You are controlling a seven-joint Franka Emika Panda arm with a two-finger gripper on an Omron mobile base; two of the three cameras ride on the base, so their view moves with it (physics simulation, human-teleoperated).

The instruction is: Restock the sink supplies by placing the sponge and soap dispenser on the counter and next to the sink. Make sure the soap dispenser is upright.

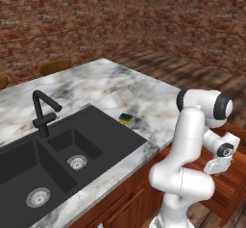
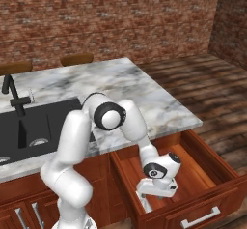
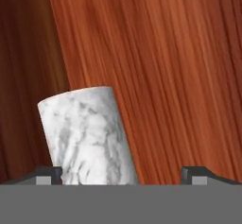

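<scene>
item: pale grey-white marbled cylindrical soap dispenser (image 3: 87, 135), lying in open reddish-brown wooden drawer (image 2: 202, 175); my gripper (image 3: 120, 173) spread wide astride it, ready to pinch. green-topped yellow sponge (image 1: 127, 118) already beside matte black sink (image 1: 57, 162) on surface (image 1: 139, 95).

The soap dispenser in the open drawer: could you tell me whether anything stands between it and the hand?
Nothing visible does. In the hand view the soap dispenser lies on the drawer floor directly ahead of the open hand, between the two fingertips, with only bare wood around it.
</scene>
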